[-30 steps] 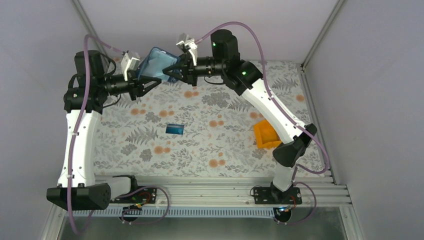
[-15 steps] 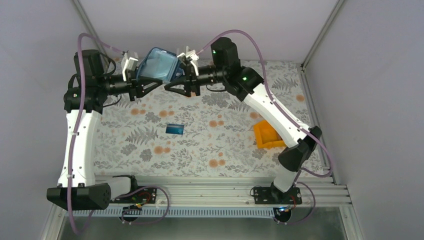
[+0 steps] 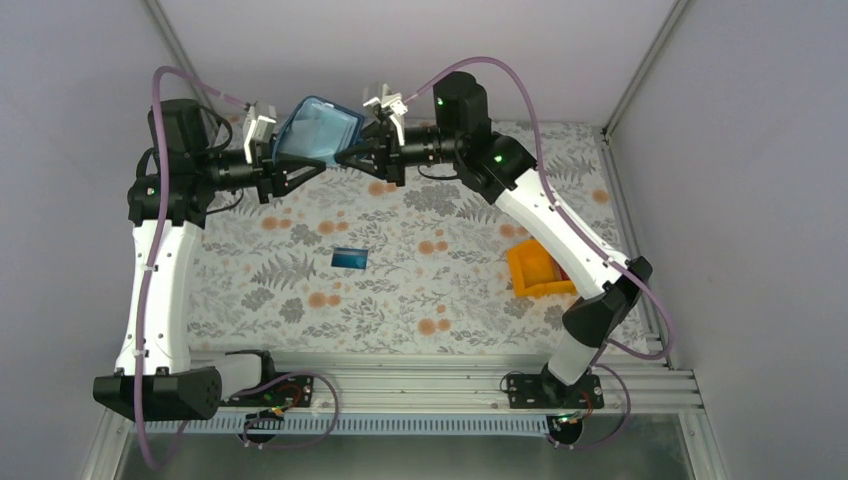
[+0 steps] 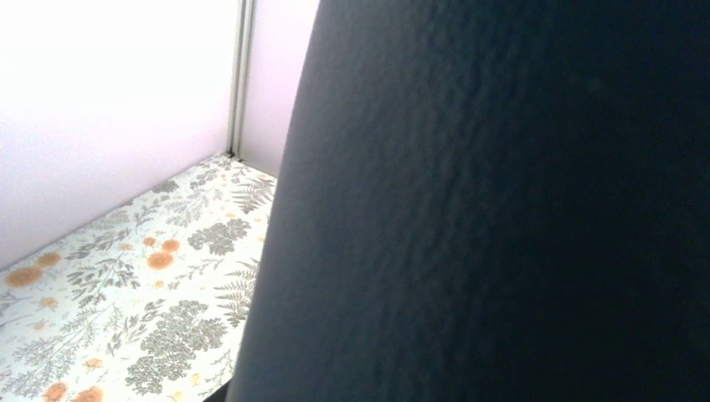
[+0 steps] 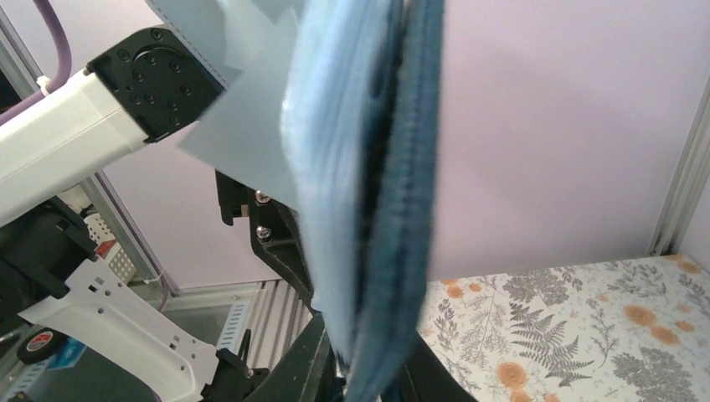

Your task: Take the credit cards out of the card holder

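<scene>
One card holder (image 3: 318, 130) is held aloft over the far side of the flowered table (image 3: 450, 300), clamped at its left edge by the left gripper (image 3: 292, 160). Its lighter blue inside is turned up, and its grained navy outside fills the left wrist view. One blue credit card (image 3: 350, 258) is seen flat on the table nearer the bases; the right gripper (image 3: 352, 155) is set at the holder's right edge, though whether it is closed cannot be told, and one orange bin (image 3: 530, 270) is placed farther right.

the left arm (image 3: 160, 270) and right arm (image 3: 545, 215) have white shells, black joints and looping mauve cables (image 3: 480, 61).
</scene>
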Available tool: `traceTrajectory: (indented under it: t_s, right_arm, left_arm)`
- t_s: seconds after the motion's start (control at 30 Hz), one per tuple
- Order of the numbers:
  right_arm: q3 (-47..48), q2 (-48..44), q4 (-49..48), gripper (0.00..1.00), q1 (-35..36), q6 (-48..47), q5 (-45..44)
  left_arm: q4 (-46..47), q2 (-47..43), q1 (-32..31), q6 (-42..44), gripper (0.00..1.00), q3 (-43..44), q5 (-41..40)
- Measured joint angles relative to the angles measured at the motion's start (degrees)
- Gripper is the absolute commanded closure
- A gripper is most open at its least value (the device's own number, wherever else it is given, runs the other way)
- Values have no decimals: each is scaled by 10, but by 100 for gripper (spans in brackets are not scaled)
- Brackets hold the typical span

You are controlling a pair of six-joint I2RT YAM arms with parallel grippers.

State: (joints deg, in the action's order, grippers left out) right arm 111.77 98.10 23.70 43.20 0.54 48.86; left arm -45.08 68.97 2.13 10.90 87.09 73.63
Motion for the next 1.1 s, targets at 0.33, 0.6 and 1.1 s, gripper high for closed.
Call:
traceTrajectory:
  t_s: [0.33,0.6,1.1]
  right_arm:
    - [1,3,-1,79,-2,-1,0]
    - [1,3,10,73,-2,-14,2]
    - [2,4,19,81,-4,-16,-9]
  left_arm:
    - [0,0,1,0,98,0,18]
    - [0,0,1,0,98,0,40]
    - [-1,1,1,12,98,0,49]
